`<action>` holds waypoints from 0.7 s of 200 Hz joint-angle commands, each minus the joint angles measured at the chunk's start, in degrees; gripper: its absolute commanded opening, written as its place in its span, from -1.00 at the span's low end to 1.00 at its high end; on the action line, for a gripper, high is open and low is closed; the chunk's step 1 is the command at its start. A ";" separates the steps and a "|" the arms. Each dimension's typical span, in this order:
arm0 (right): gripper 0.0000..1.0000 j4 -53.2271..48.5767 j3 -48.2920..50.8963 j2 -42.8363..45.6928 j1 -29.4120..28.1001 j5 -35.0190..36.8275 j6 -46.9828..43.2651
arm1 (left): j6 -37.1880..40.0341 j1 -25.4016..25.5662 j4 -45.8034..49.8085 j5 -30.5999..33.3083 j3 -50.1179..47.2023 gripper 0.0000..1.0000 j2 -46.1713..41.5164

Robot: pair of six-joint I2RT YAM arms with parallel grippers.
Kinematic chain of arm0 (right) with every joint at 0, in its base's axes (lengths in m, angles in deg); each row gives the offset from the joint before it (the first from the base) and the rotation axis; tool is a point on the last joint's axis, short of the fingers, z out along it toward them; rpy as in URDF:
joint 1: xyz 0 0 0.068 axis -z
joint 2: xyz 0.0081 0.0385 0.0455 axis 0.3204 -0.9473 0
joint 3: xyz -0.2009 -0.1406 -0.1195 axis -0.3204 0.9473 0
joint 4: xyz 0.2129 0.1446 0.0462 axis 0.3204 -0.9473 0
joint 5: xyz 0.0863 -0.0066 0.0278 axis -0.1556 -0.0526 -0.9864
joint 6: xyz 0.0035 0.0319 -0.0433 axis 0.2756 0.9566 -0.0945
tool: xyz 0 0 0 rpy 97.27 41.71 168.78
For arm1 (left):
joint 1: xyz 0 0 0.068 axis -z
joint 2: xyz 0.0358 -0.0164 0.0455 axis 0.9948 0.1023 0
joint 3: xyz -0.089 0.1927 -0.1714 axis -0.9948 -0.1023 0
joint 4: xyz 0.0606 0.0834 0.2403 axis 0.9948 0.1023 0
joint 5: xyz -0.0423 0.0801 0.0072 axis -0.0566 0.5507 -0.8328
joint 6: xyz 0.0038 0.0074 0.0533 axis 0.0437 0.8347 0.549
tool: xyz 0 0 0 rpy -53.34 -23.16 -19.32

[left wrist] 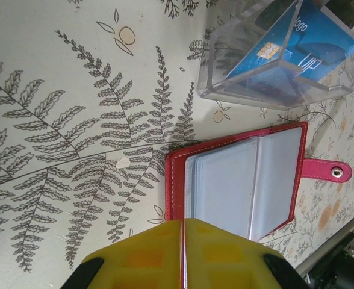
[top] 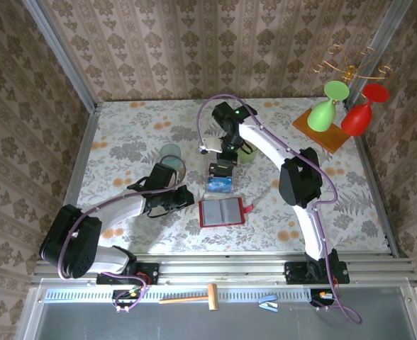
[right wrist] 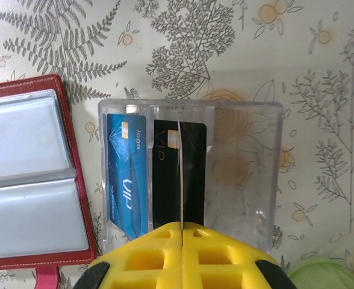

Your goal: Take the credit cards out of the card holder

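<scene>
Floral table [top: 123, 142]: a wooden board [top: 329, 138] is seen far right, with a green goblet [top: 324, 110] and a red goblet [top: 357, 117] tipped on it, well apart from the work. A green bowl [top: 249, 153] is placed just behind the right arm's wrist and a glass [top: 170, 154] beyond the left arm.

The card holder [top: 221, 212] is laid open and flat mid-table, long axis left-right, snap tab pointing right. Its left edge is just below the slightly open left gripper [left wrist: 183, 232], not yet held.

A clear box [right wrist: 243, 162] is set just beyond the holder. A blue card [right wrist: 126, 174] and a black card [right wrist: 192, 174] are leaned inside, long axes parallel to the finger seam.

A pale card [right wrist: 180, 174], seen edge-on over the black one, is clamped by the right gripper [right wrist: 182, 232].
</scene>
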 commanded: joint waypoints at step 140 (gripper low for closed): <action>-0.54 16.60 13.39 10.48 0.17 8.63 6.89 | 1.55 -0.79 2.25 -0.59 0.47 -0.78 -2.91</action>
